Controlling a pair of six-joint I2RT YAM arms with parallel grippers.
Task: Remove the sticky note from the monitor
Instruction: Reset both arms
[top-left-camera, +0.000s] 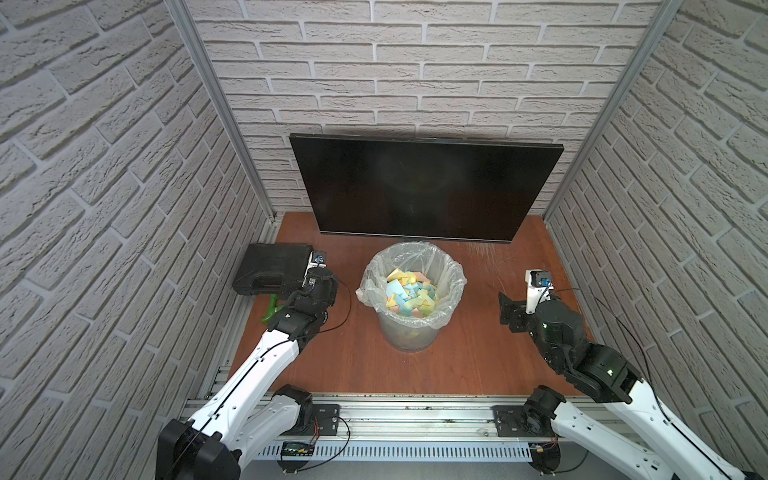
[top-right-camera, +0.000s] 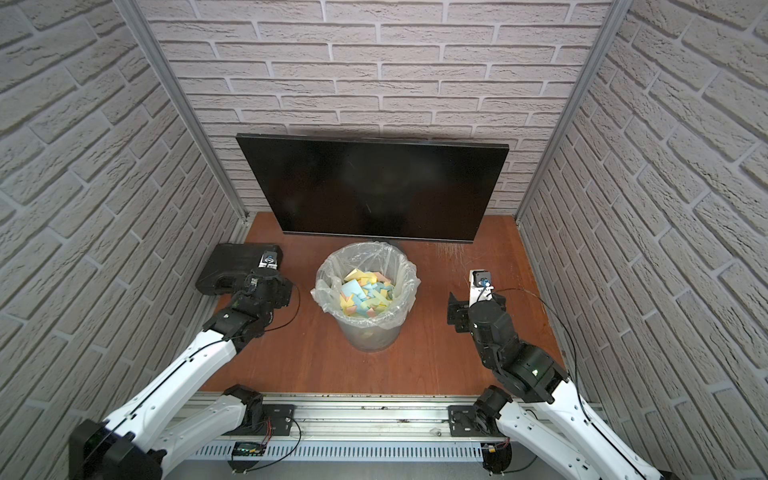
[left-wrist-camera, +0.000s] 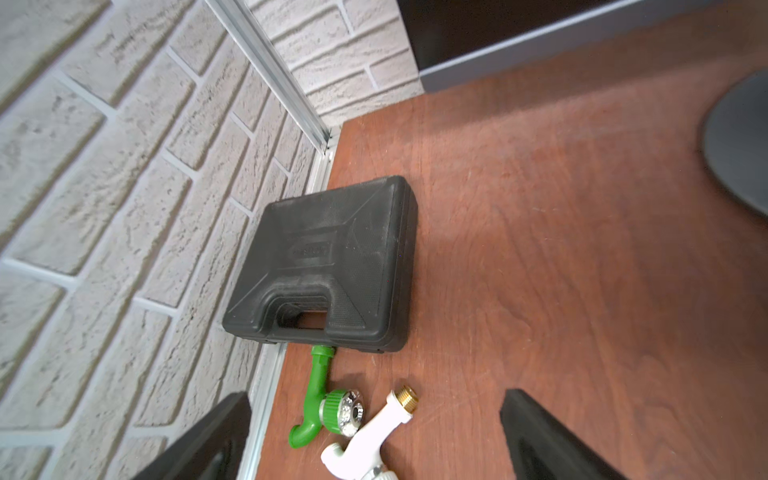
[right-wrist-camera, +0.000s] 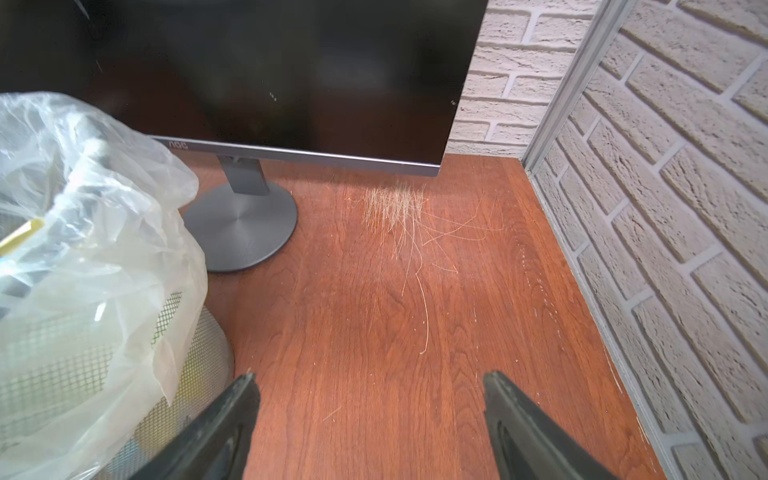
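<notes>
Brick walls (top-left-camera: 415, 62) are seen around a wooden table (top-left-camera: 469, 365).
At its back the monitor (top-left-camera: 424, 187) is stood upright on its stand (right-wrist-camera: 241, 224), just behind the lined bin (top-left-camera: 409, 338) (coloured notes (top-left-camera: 411, 295) are heaped inside); the left gripper (left-wrist-camera: 377, 398) and right gripper (right-wrist-camera: 370, 375) are held spread wide, nothing gripped.

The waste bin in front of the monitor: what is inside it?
A clear plastic liner and a loose pile of sticky notes in yellow, blue, green and pink. The pile covers the bottom of the waste bin, so anything under the notes cannot be seen.
</notes>
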